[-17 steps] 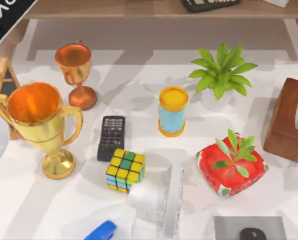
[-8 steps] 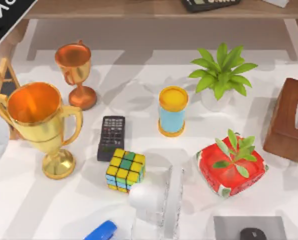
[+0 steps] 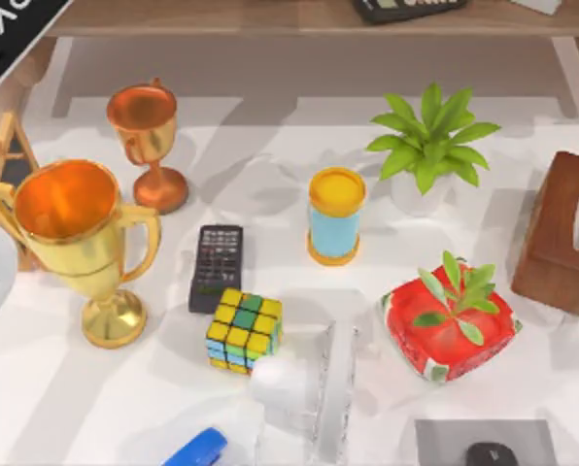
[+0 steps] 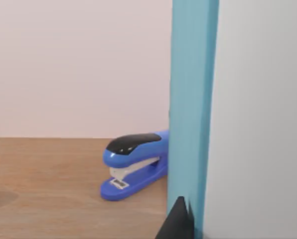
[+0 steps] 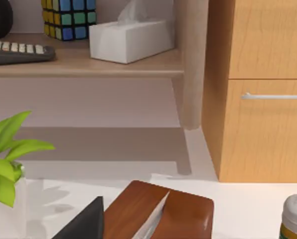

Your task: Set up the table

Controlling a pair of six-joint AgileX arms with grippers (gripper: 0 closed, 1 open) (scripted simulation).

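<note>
Setup barely begun; table [image 3: 66, 408] crowded, remote [image 3: 217, 267] at nine o'clock of blue cup [image 3: 335, 216]; gripper openings cannot tell; next needs picking a target.

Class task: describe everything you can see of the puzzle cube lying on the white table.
The puzzle cube is a three-by-three twisty cube with black edges and scrambled yellow, green and blue stickers. It looks like plastic and rests flat on the table, turned slightly askew, just below the black remote and right of the large gold trophy.
</note>
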